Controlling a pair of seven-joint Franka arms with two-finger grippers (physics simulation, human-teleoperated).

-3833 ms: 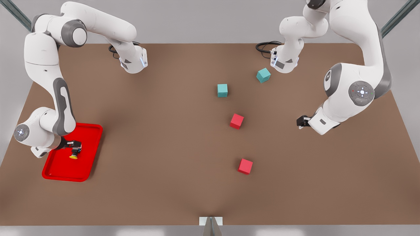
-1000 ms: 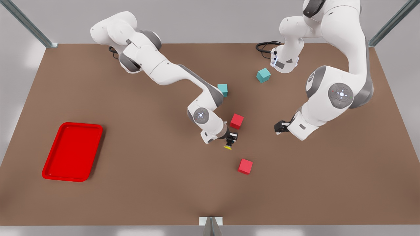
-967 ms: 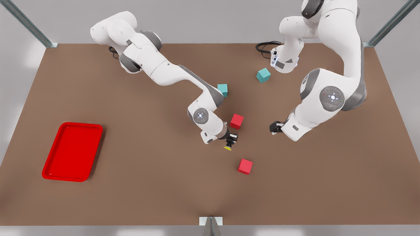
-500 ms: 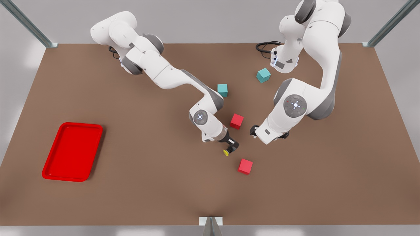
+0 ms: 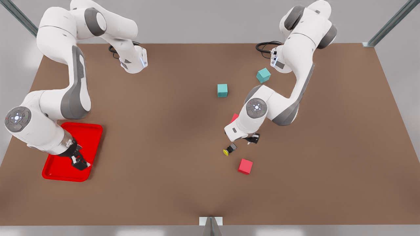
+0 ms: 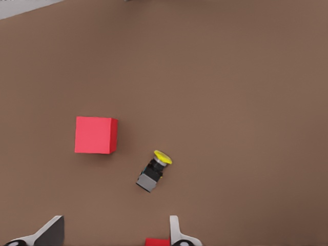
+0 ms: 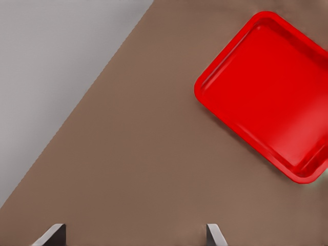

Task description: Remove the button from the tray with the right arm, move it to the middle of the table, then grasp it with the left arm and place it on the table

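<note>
The button (image 5: 229,149) lies on its side on the table (image 5: 164,183) near the middle, its yellow cap toward the front view's left and its dark body toward the right; nothing grips it. The left wrist view shows it (image 6: 153,171) on bare brown wood just beside a red cube (image 6: 96,135). The left gripper (image 5: 252,139) hangs close above and to the front view's right of the button, its fingers (image 6: 175,231) spread apart and empty. Another red cube (image 5: 234,118) is partly hidden behind that arm, and 2 teal cubes (image 5: 222,90) sit farther back. The right gripper (image 5: 78,161) is over the near corner of the red tray (image 5: 95,131) at the front view's left, its fingers (image 7: 214,234) spread wide and holding nothing. The tray (image 7: 266,92) has nothing in it.
</note>
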